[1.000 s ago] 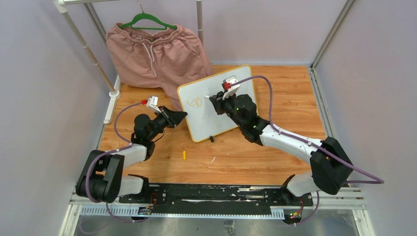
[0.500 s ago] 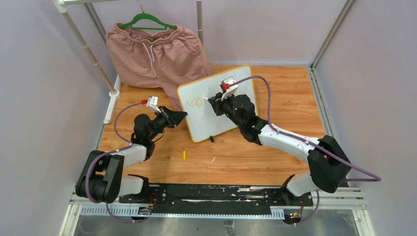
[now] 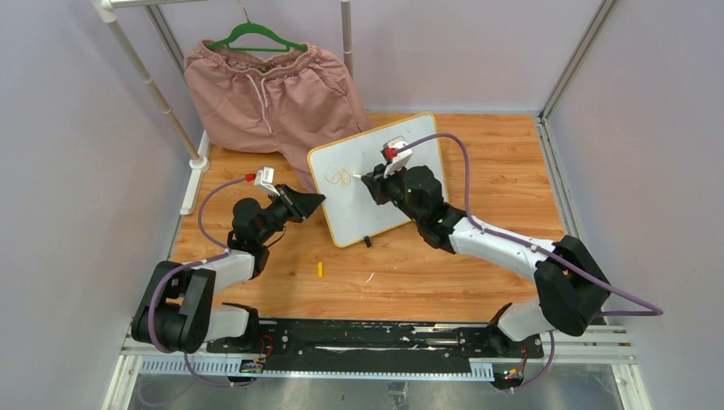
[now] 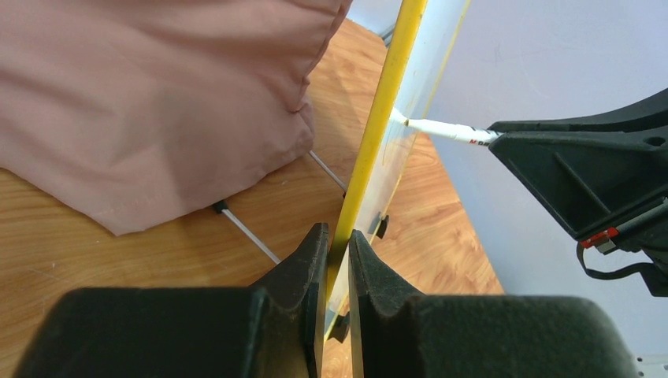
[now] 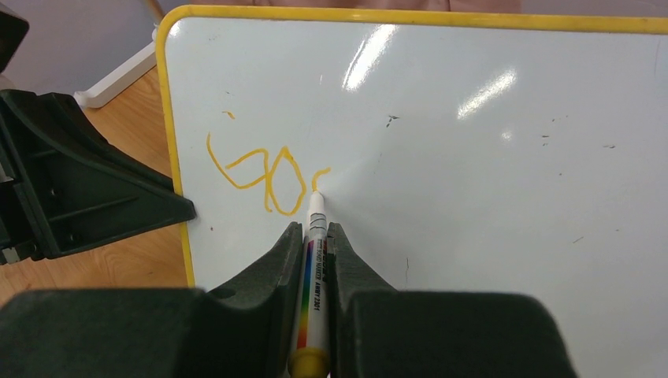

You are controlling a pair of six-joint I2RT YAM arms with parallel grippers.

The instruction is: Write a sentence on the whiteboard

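The whiteboard (image 3: 350,213), white with a yellow frame, stands tilted up on the wooden table. My left gripper (image 4: 337,236) is shut on its yellow left edge (image 4: 386,102). My right gripper (image 5: 315,228) is shut on a white marker (image 5: 313,276) with a rainbow stripe and a yellow end. The marker's tip touches the board face (image 5: 473,197) just right of the sentence (image 5: 264,177), which is orange cursive: "go" and the start of a further letter. From above, the writing (image 3: 340,178) sits at the board's upper left, with the right gripper (image 3: 373,181) beside it.
Pink shorts (image 3: 269,94) on a green hanger hang from a white rack (image 3: 162,102) at the back left, touching the table behind the board. A small yellow cap (image 3: 320,269) lies on the table in front. A black clip foot (image 3: 367,241) sits at the board's lower edge.
My right gripper with the marker has shifted slightly down the board. The left arm and the board have not moved.
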